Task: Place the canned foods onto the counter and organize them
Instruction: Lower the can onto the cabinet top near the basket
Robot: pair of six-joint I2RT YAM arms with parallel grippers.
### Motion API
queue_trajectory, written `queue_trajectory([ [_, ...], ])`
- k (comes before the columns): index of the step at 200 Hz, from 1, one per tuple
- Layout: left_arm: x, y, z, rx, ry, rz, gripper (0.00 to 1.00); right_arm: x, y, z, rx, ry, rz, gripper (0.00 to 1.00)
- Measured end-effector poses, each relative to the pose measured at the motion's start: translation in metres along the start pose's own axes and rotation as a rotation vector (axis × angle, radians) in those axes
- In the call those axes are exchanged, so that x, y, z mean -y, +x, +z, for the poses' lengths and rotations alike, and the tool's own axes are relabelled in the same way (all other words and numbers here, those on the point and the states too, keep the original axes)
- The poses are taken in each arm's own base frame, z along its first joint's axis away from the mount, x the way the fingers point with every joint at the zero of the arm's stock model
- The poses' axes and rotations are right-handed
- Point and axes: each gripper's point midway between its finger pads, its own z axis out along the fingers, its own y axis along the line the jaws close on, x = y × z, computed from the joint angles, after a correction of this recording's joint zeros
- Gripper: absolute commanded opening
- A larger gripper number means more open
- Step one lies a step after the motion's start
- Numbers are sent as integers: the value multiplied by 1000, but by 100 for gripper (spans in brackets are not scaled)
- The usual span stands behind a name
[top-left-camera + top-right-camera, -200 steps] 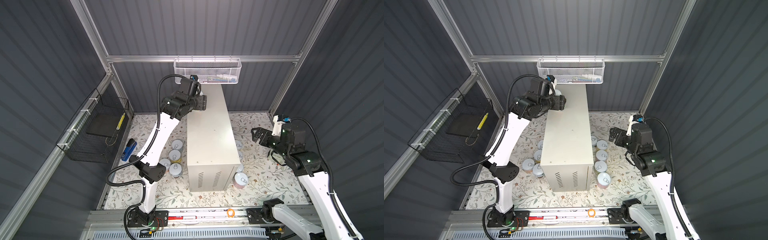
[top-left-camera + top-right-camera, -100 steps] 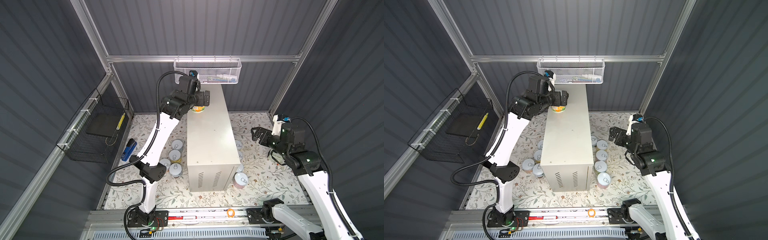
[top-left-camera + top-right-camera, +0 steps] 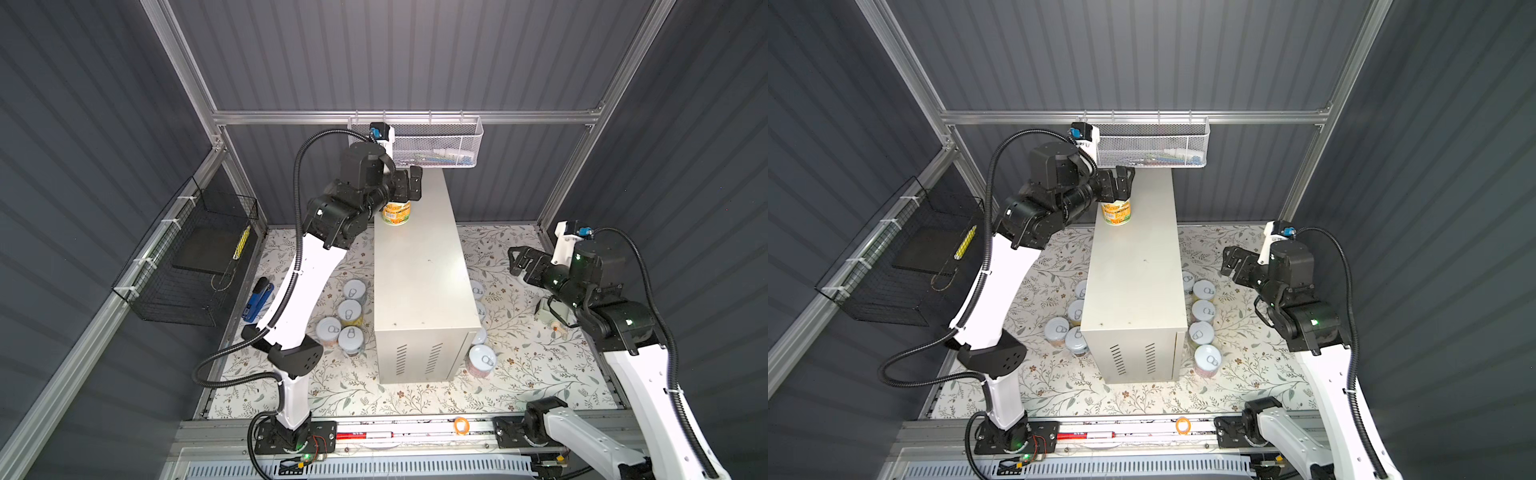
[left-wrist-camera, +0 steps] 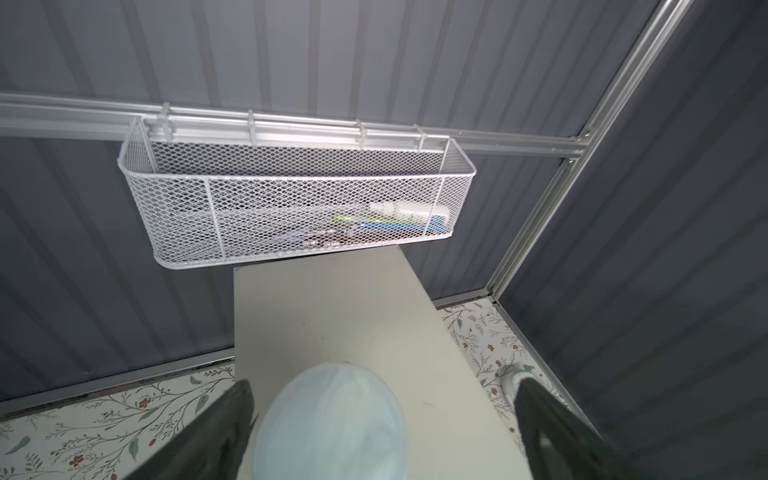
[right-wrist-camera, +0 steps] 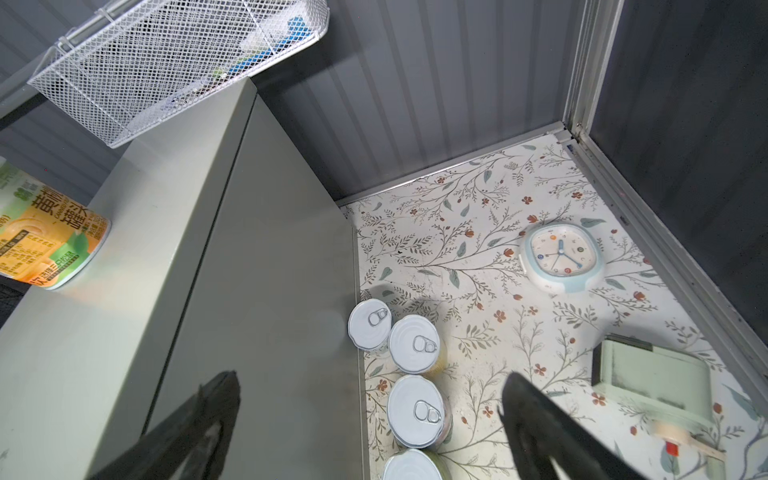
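Note:
One yellow-orange can (image 3: 397,212) (image 3: 1117,211) (image 5: 45,232) stands upright on the far end of the beige counter (image 3: 419,282) (image 3: 1133,274) (image 5: 166,291). My left gripper (image 3: 409,189) (image 3: 1123,183) (image 4: 382,384) hangs just above it, open, with the blurred lid (image 4: 332,419) below the spread fingers (image 4: 232,415). Several cans (image 3: 349,311) stand on the floral floor left of the counter. Several more cans (image 3: 1203,311) (image 5: 417,409) line its right side. My right gripper (image 3: 517,262) (image 3: 1231,259) (image 5: 370,382) hovers open above that right row, holding nothing.
A white mesh basket (image 3: 436,141) (image 4: 291,199) hangs on the back wall over the counter's far end. A black wire basket (image 3: 195,266) hangs on the left wall, with a blue stapler (image 3: 257,299) below it. A clock (image 5: 561,255) and a pale green box (image 5: 652,382) lie at the right.
My left gripper has opened and risen off the yellow-orange can, which now stands by itself on the counter's far end. The right arm has risen slightly.

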Motion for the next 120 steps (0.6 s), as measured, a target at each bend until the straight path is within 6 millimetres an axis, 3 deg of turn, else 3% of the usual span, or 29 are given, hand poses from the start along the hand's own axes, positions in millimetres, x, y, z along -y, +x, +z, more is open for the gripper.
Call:
queue_trajectory([
  [17,8,-10,-29,29,16,6,73,-2,-4,-3,11,-3,-2,99],
  [35,13,-10,-53,32,26,-2,43,-3,-7,-6,19,-8,-5,98],
  [41,14,-6,-57,23,27,-1,38,-3,-8,-7,21,-10,-4,97],
  [60,9,14,-60,-24,8,6,33,-4,-9,-9,25,-15,-4,97],
  [86,3,60,-38,-135,-30,18,22,-5,-9,-9,24,-18,-4,97],
  [120,-2,109,-11,-250,-65,33,25,-5,-9,-9,24,-18,-3,97],
])
